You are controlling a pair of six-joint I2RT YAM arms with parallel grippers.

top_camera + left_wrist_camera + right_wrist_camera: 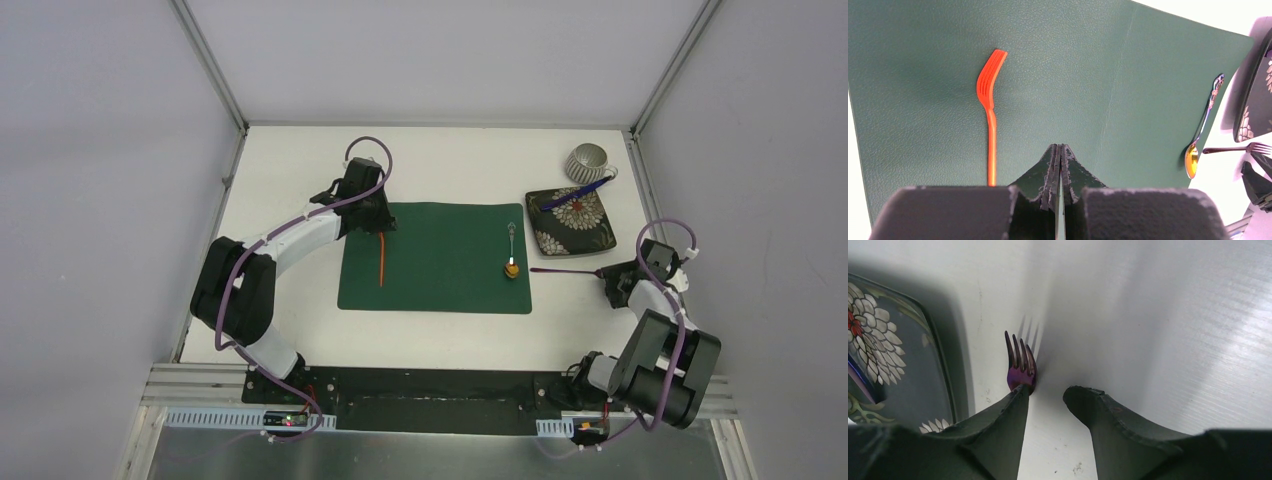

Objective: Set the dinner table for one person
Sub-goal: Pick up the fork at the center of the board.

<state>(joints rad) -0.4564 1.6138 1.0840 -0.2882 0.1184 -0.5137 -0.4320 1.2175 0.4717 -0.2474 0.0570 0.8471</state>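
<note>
**A:** Top view. The dinner table point(450, 160) is the white top carrying everything. On it, the green placemat point(440, 258) holds an orange fork point(382, 258) and a spoon point(511, 252). The plate point(572, 222) and cup point(587, 162) sit off the mat at far right. The purple fork point(562, 270) lies on bare table, with the right gripper point(607, 276) at one end of it.

**B:** Risk?

**A:** The plate is just beside that fork, so a sideways sweep could clip its rim.

**B:** Left wrist view?

**A:** The left gripper point(1058, 155) is closed, fingers pressed together over the placemat point(923, 75). I cannot tell whether they nip its edge. A crease runs across the mat. Judgement: any pull here drags the mat, taking the orange fork point(990, 100) and spoon point(1202, 132) with it.

**B:** Right wrist view?

**A:** The right gripper point(1048, 392) is narrowly open and holds nothing. The purple fork point(1020, 367) sits off-centre against one finger, not in the gap, and its handle is hidden. Closing now would likely shove it along the table point(1158, 315) or miss it. The plate point(893, 355) is near on that side.
</note>
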